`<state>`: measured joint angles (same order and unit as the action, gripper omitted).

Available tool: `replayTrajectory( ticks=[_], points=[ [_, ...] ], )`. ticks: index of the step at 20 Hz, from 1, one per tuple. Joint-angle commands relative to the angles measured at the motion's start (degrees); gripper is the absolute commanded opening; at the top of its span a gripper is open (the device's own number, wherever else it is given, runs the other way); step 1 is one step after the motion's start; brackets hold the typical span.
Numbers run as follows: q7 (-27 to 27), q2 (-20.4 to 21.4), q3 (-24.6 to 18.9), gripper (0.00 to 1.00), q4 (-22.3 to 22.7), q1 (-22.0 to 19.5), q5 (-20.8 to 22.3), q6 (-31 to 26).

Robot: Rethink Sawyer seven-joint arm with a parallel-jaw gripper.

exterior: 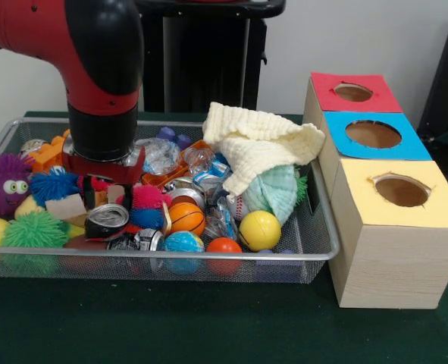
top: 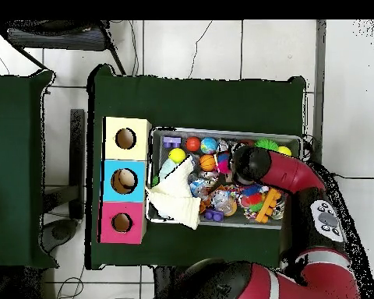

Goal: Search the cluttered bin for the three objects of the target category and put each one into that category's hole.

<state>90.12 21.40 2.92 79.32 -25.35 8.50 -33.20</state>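
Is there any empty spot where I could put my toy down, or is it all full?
The wire bin is packed with balls, cans and fuzzy toys, with the robot arm reaching into its crowded side. Bare green table lies open along the bin's front and below the three boxes. The box tops have holes, leaving little flat room.

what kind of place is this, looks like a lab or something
Probably a robotics lab or test room. A red robot arm reaches into a wire bin of mixed toys and cans on a green-covered table. Beside it stand three boxes with holes in coloured tops, on the same table.
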Motion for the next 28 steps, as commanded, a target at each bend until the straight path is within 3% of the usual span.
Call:
replayTrajectory(
  ticks=[1, 8, 20, 28],
  points=[
    [9.8, -7.42, 0.35, 1.0, -2.17, 0.57, 1.94, 7.87],
    [10.37, -10.05, 4.51, 1.0, -5.05, 2.85, 1.97, 3.24],
    [10.64, -16.32, 10.37, 1.0, -11.19, 6.68, -0.05, -14.69],
    [9.72, -16.56, 11.9, 1.0, -13.58, 7.53, -0.09, -22.23]
  ],
)
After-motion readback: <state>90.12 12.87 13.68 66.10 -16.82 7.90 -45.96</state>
